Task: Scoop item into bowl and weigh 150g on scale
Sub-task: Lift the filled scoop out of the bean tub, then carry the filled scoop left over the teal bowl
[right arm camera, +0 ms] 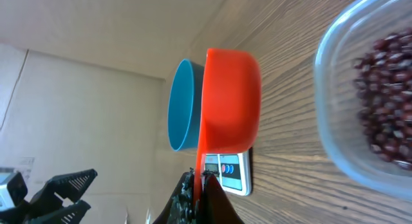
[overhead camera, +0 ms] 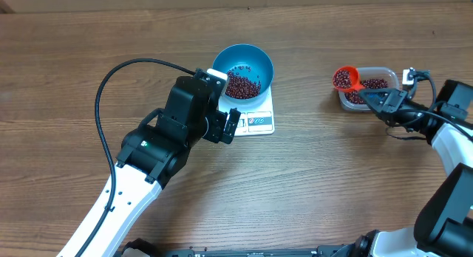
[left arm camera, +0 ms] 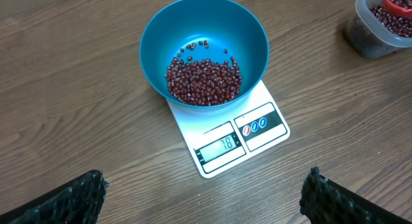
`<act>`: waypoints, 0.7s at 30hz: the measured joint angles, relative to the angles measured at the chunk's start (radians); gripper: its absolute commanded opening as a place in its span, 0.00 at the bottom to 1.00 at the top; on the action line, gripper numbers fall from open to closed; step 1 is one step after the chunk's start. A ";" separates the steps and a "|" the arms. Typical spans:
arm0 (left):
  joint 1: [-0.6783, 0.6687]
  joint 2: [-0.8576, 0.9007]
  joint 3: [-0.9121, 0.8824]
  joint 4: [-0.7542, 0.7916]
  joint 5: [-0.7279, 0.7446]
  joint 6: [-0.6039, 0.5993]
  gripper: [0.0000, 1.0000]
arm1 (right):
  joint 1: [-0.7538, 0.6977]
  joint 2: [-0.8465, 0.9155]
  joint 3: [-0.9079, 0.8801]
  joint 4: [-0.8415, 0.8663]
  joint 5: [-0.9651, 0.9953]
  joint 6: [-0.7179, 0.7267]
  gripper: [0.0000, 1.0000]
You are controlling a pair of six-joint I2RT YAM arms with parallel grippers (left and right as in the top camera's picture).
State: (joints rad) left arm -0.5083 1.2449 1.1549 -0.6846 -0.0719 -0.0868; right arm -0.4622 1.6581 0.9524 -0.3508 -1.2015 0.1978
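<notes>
Left gripper (overhead camera: 230, 125) hangs wide open and empty, just off the scale's front strip, parked clear, I'd say, so the display stays readable. The scale (left arm camera: 187, 124), flat white plastic, sits mid-table toward the far edge and reads 78, so roughly half the target. On it stands the bowl (left arm camera: 193, 24), deep, smooth, bright blue, overhanging the scale's back. The beans (left arm camera: 205, 81), tiny glossy red-brown ovals, lie heaped loose in its bottom. Toward the right edge, the scoop (overhead camera: 345, 78), a round orange-red plastic cup, is loaded and held level at the tub's left rim, level to keep the beans in, I'd judge. The tub (overhead camera: 384, 69), clear with rounded corners, holds more beans. Right gripper (overhead camera: 380, 100) is clamped tight on the scoop's handle.
</notes>
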 measured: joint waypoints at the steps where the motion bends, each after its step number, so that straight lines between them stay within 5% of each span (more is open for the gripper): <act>1: 0.000 0.000 0.000 0.000 0.000 0.000 0.99 | 0.018 0.000 0.000 0.008 0.000 0.008 0.04; 21: 0.000 0.000 0.000 0.000 0.000 0.000 0.99 | 0.328 0.000 0.000 0.383 0.073 0.320 0.04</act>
State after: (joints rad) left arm -0.5083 1.2449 1.1549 -0.6842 -0.0723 -0.0868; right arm -0.1345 1.6581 0.9524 0.0322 -1.1282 0.5179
